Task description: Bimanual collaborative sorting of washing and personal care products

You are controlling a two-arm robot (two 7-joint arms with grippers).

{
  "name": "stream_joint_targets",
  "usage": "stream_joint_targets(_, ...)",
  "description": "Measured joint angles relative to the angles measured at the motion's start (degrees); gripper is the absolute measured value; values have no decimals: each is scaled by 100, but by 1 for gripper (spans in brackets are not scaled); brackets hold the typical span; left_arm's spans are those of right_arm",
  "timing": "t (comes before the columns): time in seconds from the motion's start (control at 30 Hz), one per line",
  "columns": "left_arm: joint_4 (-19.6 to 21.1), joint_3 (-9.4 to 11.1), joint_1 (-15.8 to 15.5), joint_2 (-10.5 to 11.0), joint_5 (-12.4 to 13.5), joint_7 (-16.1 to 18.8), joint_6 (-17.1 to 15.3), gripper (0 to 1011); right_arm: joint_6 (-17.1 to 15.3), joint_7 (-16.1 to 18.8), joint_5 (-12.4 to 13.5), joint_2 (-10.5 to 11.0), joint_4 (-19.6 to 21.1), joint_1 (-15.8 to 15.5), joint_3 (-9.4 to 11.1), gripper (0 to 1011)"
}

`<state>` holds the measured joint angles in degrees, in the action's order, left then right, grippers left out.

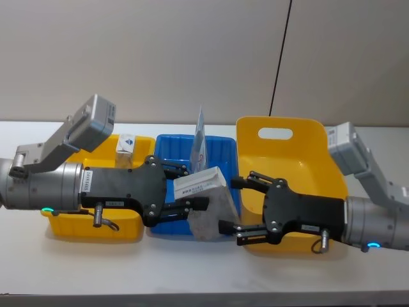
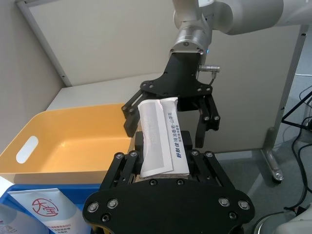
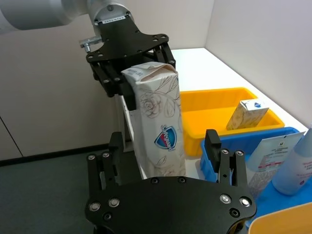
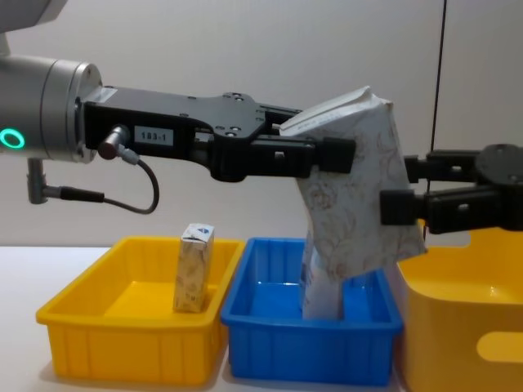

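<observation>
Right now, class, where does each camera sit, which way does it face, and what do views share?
Head: high, facing down at the blue bin; left gripper and right gripper show.
Chest: low, facing forward, side-on; both grippers reach in.
Left wrist: behind left fingers, facing the right gripper.
Right wrist: behind right fingers, facing the left gripper.
Shared: all show the held carton.

Bright, even room light (diffuse, from above) casts only soft shadows on the table [image 1: 192, 275].

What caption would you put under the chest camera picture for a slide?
Left claw holds a floral carton above the blue bin while the open right claw brackets its lower end.
</observation>
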<state>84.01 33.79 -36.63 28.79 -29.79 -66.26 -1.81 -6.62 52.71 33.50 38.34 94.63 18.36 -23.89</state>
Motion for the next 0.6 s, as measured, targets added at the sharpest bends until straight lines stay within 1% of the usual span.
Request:
stream_joint_targets(0.17, 0, 0, 0, 0, 0, 0, 0, 376, -8, -5, -59, -76, -108, 125, -105, 1000)
stream_joint_targets(0.23, 0, 0, 0, 0, 0, 0, 0, 376, -15, -5, -97, -118, -185, 211, -183, 1000)
stream_joint_targets(0.6, 0, 0, 0, 0, 0, 0, 0, 376, -80, 114, -195, -164, -368, 459, -426, 1000)
